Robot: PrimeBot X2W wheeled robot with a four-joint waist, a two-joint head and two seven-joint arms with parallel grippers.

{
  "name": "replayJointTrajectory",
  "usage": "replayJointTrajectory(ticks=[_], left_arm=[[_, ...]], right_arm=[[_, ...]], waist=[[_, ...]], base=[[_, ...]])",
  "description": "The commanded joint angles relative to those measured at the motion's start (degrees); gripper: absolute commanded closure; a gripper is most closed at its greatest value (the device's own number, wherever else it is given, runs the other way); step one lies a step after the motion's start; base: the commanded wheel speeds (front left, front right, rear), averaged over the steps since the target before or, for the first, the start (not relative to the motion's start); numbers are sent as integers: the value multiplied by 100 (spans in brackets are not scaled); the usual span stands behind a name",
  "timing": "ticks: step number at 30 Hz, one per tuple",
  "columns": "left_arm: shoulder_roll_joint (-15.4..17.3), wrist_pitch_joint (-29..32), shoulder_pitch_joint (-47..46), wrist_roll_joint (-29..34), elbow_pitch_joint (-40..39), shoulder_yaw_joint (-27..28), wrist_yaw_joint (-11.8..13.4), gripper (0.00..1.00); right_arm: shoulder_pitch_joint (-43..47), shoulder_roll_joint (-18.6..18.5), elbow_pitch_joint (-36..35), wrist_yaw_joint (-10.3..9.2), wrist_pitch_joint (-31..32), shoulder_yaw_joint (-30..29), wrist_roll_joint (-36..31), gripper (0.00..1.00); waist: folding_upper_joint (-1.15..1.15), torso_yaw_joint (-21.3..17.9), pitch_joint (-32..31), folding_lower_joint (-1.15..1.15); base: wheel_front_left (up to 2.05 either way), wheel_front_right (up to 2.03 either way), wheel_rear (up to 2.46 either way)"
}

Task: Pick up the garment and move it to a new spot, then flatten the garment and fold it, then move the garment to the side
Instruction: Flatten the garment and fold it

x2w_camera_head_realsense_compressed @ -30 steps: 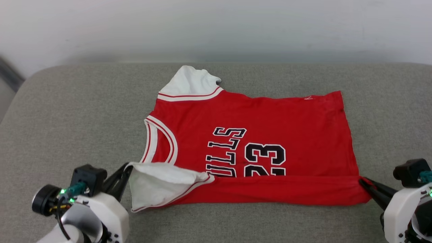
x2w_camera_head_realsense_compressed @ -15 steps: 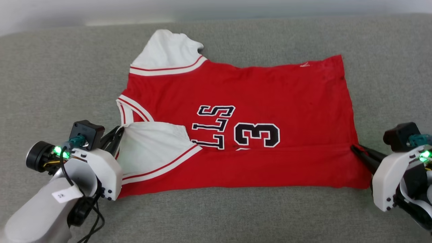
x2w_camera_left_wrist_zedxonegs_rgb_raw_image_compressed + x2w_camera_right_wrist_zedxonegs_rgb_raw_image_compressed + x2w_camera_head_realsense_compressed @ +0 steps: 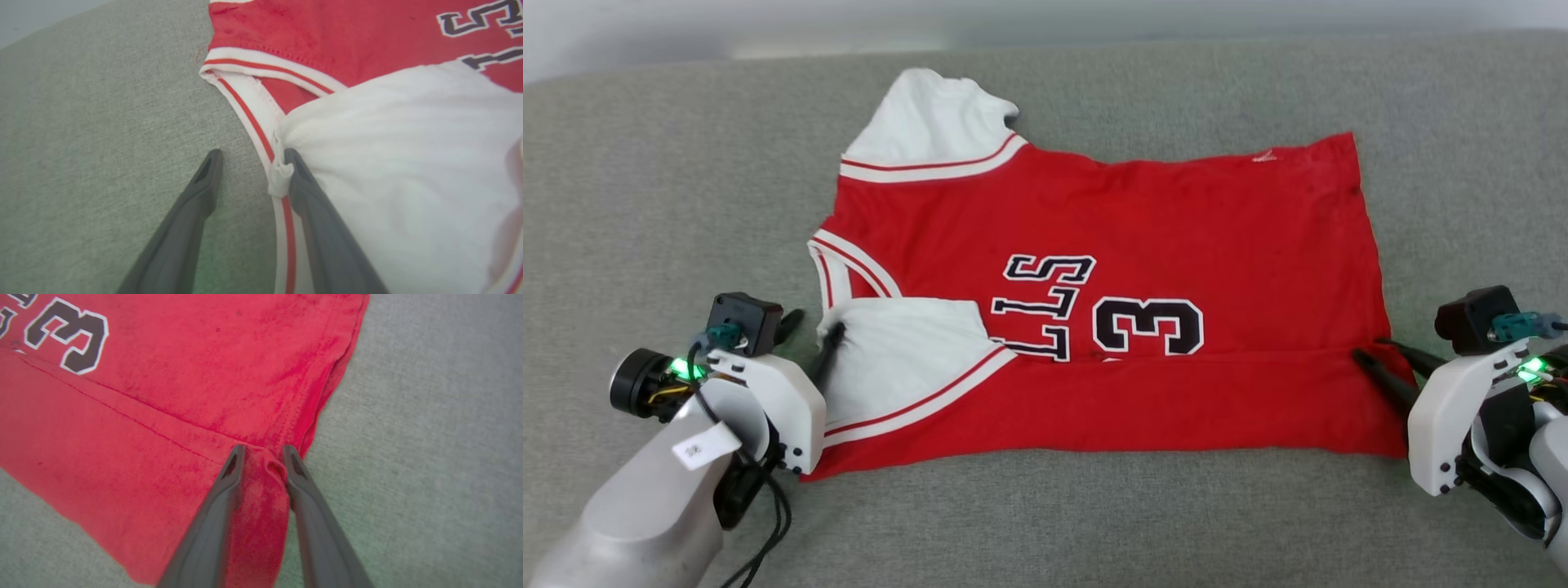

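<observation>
Far left, the left gripper [image 3: 814, 323] sits low on the grey cushion [image 3: 645, 188], just beside the neck of the shirt. Its claw is about half open. In the left wrist view, one dark finger [image 3: 196, 196] rests on bare cushion. The other finger touches the rim of the near white sleeve [image 3: 408, 163]. The gap between them shows grey cushion and a bit of striped edge.

The garment [image 3: 1143, 220] lies flat in the middle of the cushion. It is red and turned sideways, with its neck to the left and its bottom edge to the right. The long side near the robot is folded up over the front. So the near white sleeve lies on top of the red and hides part of the black letters [image 3: 1045, 306]. The far white sleeve [image 3: 931, 122] sticks out at the top left. The neck trim [image 3: 849, 269] has red and white stripes. Next to the letters is a big black 3 [image 3: 1147, 325], right against the edge of the folded part. The folded part runs as a long red band all the way to the right.

There, the right gripper [image 3: 1370, 349] is at the corner of that band. Its claw is narrow, with the two fingers just a little apart. A strip of red cloth sits between them and touches both. I cannot tell if they squeeze it.
</observation>
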Motion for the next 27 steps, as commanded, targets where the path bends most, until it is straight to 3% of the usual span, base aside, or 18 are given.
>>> replayJointTrajectory(ticks=[1,9,20,27], left_arm=[[9,-32,-64,36,48,-39,-54,0],[370,708,-487,39,-558,-93,-123,0],[865,3695,-827,-1123,-1696,-360,-380,0],[929,4758,-692,-1605,-1740,-554,-293,0]], right_arm=[[58,-53,-55,-2,-79,23,60,0],[347,-364,-430,-3,-206,-104,169,0],[617,-260,-718,-3,126,-255,53,0],[549,-171,-864,-3,372,-255,-18,0]], waist=[[0,81,-188,-1],[0,293,-700,-1],[0,371,-961,-1],[0,250,-850,-1]], base=[[0,0,0],[0,0,0],[0,0,0],[0,0,0]])
